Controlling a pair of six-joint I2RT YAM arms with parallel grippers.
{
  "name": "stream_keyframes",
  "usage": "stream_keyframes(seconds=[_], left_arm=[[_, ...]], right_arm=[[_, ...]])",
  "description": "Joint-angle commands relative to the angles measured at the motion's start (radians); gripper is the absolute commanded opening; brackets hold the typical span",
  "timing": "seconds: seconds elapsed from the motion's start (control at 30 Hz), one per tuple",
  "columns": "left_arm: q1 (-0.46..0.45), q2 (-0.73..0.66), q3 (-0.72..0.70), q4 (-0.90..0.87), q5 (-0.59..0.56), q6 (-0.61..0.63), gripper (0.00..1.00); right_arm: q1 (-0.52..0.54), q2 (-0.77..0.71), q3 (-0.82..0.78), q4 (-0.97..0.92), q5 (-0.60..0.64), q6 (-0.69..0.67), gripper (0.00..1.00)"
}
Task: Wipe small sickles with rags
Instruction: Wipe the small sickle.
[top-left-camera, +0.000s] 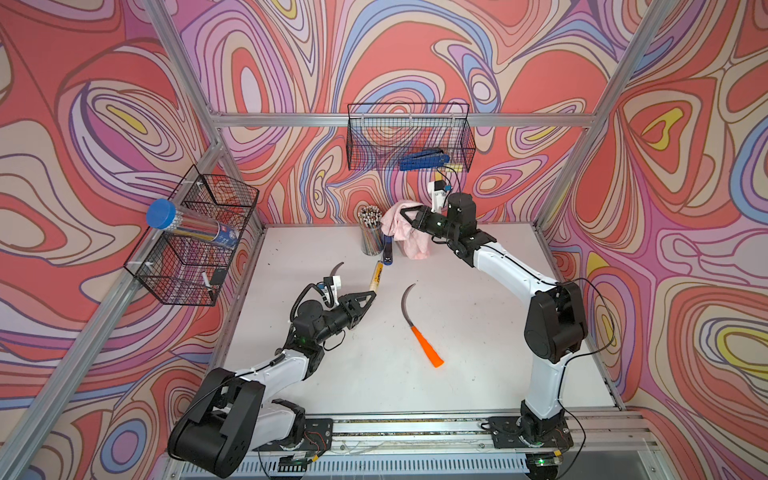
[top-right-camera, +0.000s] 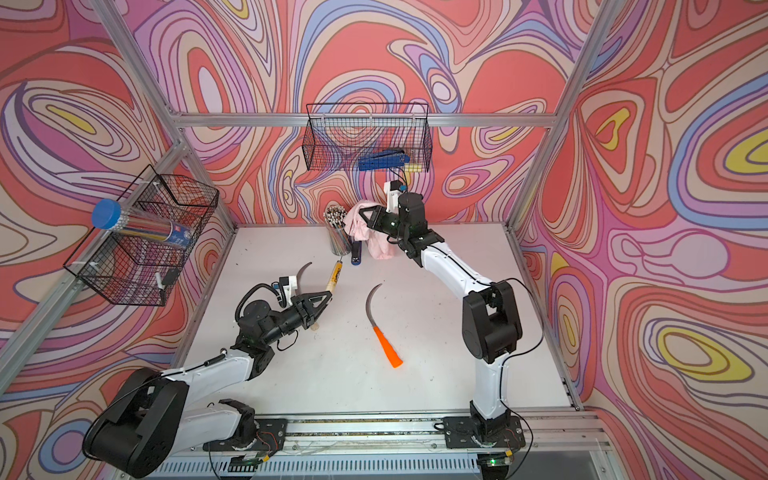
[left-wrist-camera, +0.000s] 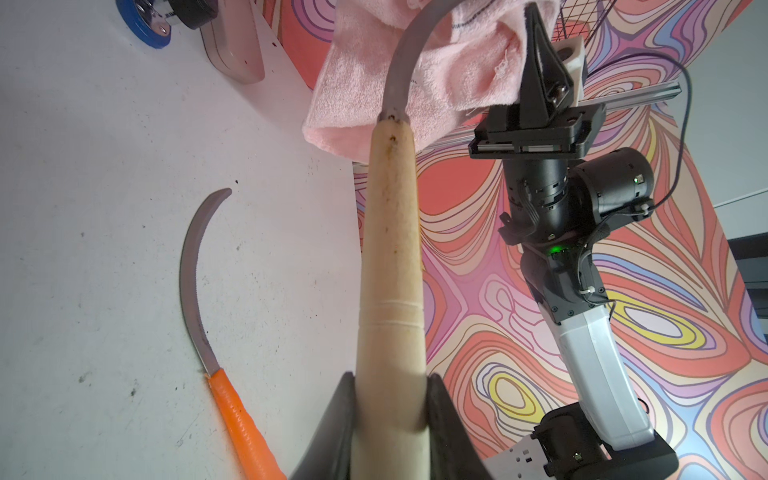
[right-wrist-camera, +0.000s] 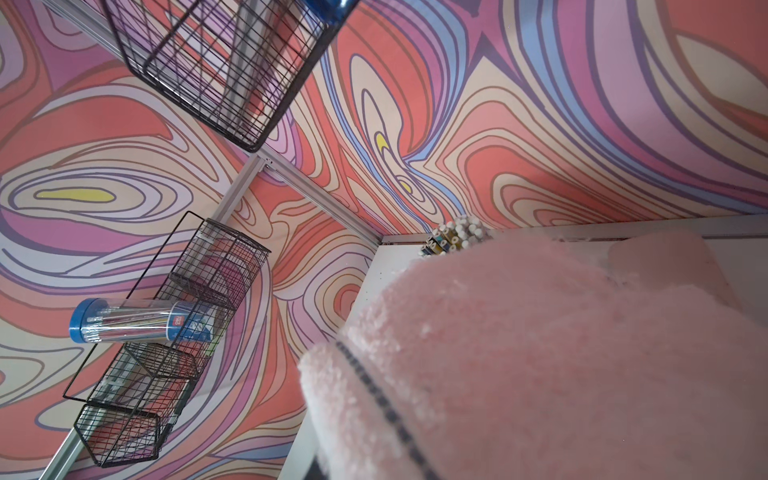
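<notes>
Sickle with pale wooden handle (left-wrist-camera: 390, 249) is pinched by left pincer (left-wrist-camera: 390, 380); fuzzy pink rag (left-wrist-camera: 357, 83), clamped in right pincer (top-left-camera: 405, 218), is crowded by pencil-filled cup (top-left-camera: 371, 241).

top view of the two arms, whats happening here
The left gripper has its jaws shut on the wooden handle of a sickle, its blade aimed at the pink cloth. The right gripper pinches that cloth, which hangs down near the back of the table. From the left wrist view the blade crosses the cloth, but contact is unclear. An orange-handled sickle lies untouched on the table.
</notes>
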Motion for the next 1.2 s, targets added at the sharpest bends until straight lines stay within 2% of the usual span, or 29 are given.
stream_keyframes(seconds=[0.0, 0.37, 0.87, 1.17], left_arm=[[0.003, 0.018, 0.030, 0.111, 0.036, -0.022, 0.00], [0.004, 0.038, 0.035, 0.165, 0.051, -0.041, 0.00], [0.003, 0.012, 0.036, 0.138, 0.050, -0.035, 0.00], [0.004, -0.014, 0.034, 0.106, 0.043, -0.026, 0.00]], right_arm=[[0.008, 0.035, 0.021, -0.049, -0.020, -0.027, 0.00], [0.024, 0.042, -0.052, -0.009, -0.056, -0.025, 0.00], [0.185, 0.049, -0.113, 0.023, -0.097, -0.011, 0.00], [0.237, -0.024, -0.263, 0.119, -0.117, 0.036, 0.00]])
